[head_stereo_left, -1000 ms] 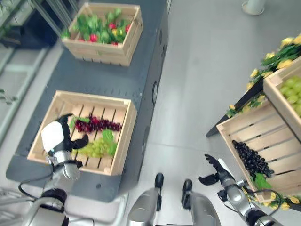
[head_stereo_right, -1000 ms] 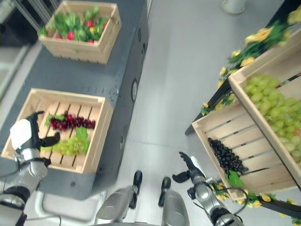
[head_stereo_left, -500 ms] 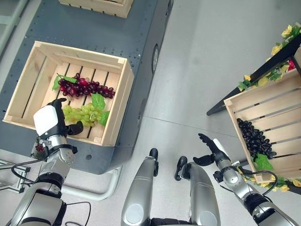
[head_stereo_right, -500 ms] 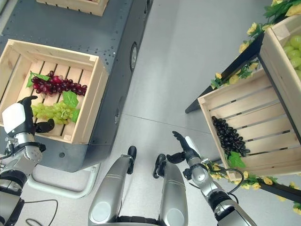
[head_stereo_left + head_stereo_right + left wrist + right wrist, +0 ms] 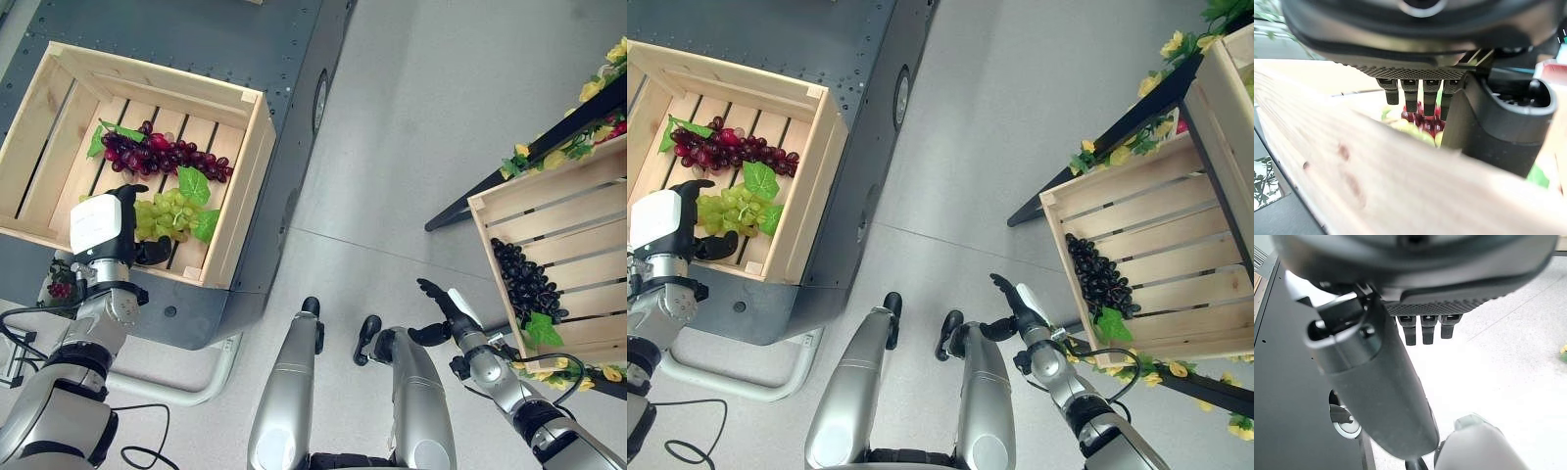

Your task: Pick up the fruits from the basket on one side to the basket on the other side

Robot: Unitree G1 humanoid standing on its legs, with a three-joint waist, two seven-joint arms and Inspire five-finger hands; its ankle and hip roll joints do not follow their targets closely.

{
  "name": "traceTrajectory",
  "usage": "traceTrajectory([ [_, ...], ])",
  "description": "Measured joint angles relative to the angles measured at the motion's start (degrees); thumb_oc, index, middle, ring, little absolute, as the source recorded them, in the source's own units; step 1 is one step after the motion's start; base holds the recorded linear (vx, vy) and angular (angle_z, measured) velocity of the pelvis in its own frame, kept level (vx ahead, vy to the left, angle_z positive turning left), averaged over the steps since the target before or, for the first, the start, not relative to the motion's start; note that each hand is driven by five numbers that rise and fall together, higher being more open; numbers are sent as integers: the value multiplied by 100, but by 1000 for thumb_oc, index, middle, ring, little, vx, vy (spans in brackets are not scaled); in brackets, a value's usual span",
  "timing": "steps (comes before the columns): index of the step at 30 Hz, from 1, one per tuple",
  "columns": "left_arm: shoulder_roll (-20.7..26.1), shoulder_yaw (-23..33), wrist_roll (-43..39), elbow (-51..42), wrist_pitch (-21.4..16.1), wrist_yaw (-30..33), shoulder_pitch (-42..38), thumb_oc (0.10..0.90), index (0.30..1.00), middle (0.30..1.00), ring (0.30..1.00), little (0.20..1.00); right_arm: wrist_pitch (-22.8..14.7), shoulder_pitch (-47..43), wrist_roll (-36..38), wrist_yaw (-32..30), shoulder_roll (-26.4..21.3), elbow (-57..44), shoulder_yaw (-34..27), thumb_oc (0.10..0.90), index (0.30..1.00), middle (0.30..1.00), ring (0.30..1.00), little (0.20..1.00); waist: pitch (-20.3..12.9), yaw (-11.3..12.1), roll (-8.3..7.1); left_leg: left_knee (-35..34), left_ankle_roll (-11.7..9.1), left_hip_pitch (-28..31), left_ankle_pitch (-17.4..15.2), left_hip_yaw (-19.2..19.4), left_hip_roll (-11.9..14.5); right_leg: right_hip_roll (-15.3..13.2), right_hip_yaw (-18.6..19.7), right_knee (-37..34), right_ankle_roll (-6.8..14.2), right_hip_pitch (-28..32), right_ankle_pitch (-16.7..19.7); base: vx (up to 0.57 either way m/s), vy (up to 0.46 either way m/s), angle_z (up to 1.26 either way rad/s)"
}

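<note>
Hovering over the near wall of the left crate [image 5: 237,186], the left robot hand [image 5: 103,227] has straight fingers by the green grapes [image 5: 167,213]; contact is hidden. Red grapes [image 5: 162,154] lie beside them. A bunch of black grapes [image 5: 524,282] lies in the right crate [image 5: 578,201], whose far side is cut off; the right robot hand [image 5: 443,311] hangs spread above the floor.

bright, even overhead light with soft shadows; the wooden crate wall [image 5: 1352,176] is blurred close up.
</note>
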Motion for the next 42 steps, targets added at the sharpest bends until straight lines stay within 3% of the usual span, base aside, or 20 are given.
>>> traceTrajectory([
  [11,183,-548,289,33,815,-520,-657,800,900,900,900,900,-12,-162,5,-6,17,197,6,800,900,900,900,900,-2,-28,-136,120,14,-301,-19,-130,-7,-4,-123,28,17,-196,-19,1,-11,4],
  [21,249,-581,301,63,877,-507,-906,800,900,900,900,900,-150,-172,13,-71,61,334,35,800,900,900,900,900,-9,-21,-229,197,9,-557,-23,-144,-6,0,-161,64,14,-412,-22,0,0,1],
  [22,251,-637,304,59,890,-509,-942,584,575,575,575,575,-166,-176,13,-71,61,330,35,800,900,900,900,900,-10,-13,-230,198,10,-565,-23,-145,-4,2,-162,64,15,-420,-21,0,0,0],
  [23,279,-739,318,60,939,-515,-1003,400,300,300,300,300,-186,-201,13,-71,65,307,35,800,900,900,900,900,-11,-15,-231,211,10,-600,-22,-148,2,7,-168,69,16,-450,-21,0,2,3],
  [36,431,-751,238,72,596,-411,-1020,400,300,300,300,300,-257,-219,168,-141,108,222,27,800,900,900,900,900,-9,-23,-297,316,9,-611,-44,-124,89,99,-100,103,14,-451,-17,2,-1,0],
  [40,409,-649,-398,44,285,-524,-628,400,300,300,300,300,-337,-75,234,-140,268,159,4,800,900,900,900,900,-13,-45,-383,171,76,15,-123,53,103,88,58,-20,50,78,-1,15,-20,-16],
  [42,334,-308,-854,-13,157,-554,-412,400,300,300,300,300,-391,73,256,-141,286,-41,1,800,900,900,900,900,-15,-107,-394,37,85,307,-126,90,101,97,81,-159,95,357,26,38,-18,-13],
])
